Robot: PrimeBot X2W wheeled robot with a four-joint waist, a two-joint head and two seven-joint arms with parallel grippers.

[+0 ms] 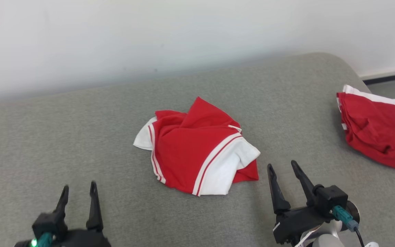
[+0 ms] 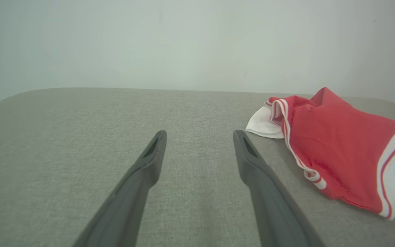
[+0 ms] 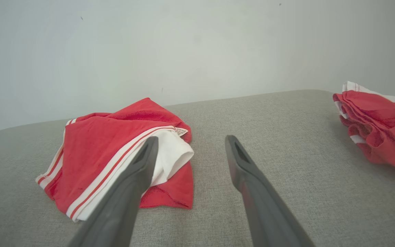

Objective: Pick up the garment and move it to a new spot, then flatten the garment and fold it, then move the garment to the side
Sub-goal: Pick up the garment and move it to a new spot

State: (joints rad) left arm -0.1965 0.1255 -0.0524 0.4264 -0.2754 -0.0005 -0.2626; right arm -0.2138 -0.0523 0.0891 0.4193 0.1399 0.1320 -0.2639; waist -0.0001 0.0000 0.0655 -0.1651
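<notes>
Garment (image 1: 197, 154): lies crumpled on the desk (image 1: 80, 130), not yet flattened, folded or set aside; left pincer (image 1: 79, 185) and right pincer (image 1: 281, 164) spread apart, empty.

Bright, even, soft light; faint shadows, slightly hazy pictures.
</notes>
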